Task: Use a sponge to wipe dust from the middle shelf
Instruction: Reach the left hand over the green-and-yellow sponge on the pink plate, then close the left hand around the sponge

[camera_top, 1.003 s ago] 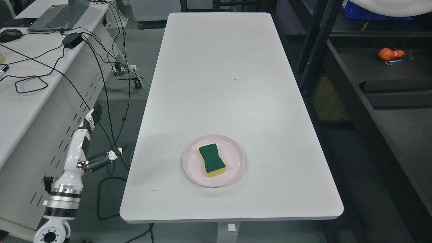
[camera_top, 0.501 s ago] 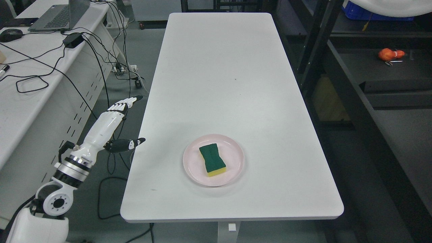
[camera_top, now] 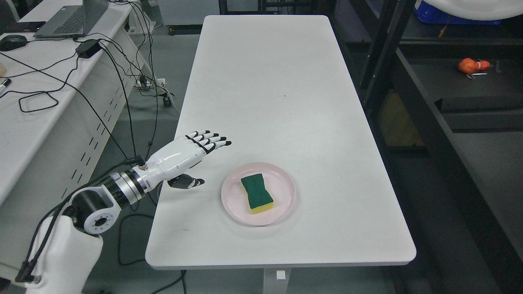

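**Left hand swings in over the table**

A second ago your left hand (camera_top: 192, 153) hung off the table's (camera_top: 261, 81) left side, down by the cables, fingers pointing up and away. Half a second ago it had risen to the table's left edge. Now you have it over the tabletop, palm down, fingers (camera_top: 210, 140) stretched out and the thumb hanging below, just left of the pink plate (camera_top: 282, 204) that holds the sponge (camera_top: 256, 193). More of your forearm and elbow joint now shows at the lower left.

No readable text, label or number shows anywhere.
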`<state>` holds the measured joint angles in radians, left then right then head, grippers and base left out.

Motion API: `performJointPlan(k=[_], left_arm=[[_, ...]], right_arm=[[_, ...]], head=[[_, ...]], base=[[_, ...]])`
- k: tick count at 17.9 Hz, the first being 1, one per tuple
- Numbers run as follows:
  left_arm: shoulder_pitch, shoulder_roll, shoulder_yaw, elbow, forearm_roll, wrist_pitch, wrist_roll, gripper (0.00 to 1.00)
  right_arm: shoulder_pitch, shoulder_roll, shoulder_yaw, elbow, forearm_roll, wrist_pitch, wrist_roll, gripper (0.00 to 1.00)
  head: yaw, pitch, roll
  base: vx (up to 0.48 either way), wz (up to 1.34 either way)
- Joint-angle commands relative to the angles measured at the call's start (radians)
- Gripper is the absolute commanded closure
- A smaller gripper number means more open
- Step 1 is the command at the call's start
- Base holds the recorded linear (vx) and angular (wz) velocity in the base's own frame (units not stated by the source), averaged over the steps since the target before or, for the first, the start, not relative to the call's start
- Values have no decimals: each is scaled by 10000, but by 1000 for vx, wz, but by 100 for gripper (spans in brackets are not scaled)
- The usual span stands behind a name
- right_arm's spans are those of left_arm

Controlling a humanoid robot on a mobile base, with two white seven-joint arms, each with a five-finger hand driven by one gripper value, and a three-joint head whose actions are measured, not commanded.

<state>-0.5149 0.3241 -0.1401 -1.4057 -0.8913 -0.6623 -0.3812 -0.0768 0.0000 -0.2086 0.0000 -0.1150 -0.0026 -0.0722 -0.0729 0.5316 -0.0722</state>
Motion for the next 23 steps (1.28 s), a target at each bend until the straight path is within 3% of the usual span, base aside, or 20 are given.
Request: performJointPlan(k=[1, 7, 18, 23], left_arm=[[-1108, -218, -2464, 144, -1270, -35, -436, 15], [-1232, -357, -3138, 159, -1411, -50, -1373, 15], [-1432, -1292, -3906, 450, -1901, -65, -1573, 15], [-1431, -1309, -3891, 819, -1963, -65, -1588, 19]], right_arm=[[1, -175, 0, -174, 0, 731, -15, 0], [1, -175, 0, -174, 0, 731, -15, 0], [1, -175, 0, -174, 0, 731, 0, 0], [1, -175, 0, -174, 0, 731, 1, 0]], head=[[0, 0, 0], [0, 0, 0], [0, 0, 0], [0, 0, 0]], base=[[0, 0], [0, 0], [0, 0], [0, 0]])
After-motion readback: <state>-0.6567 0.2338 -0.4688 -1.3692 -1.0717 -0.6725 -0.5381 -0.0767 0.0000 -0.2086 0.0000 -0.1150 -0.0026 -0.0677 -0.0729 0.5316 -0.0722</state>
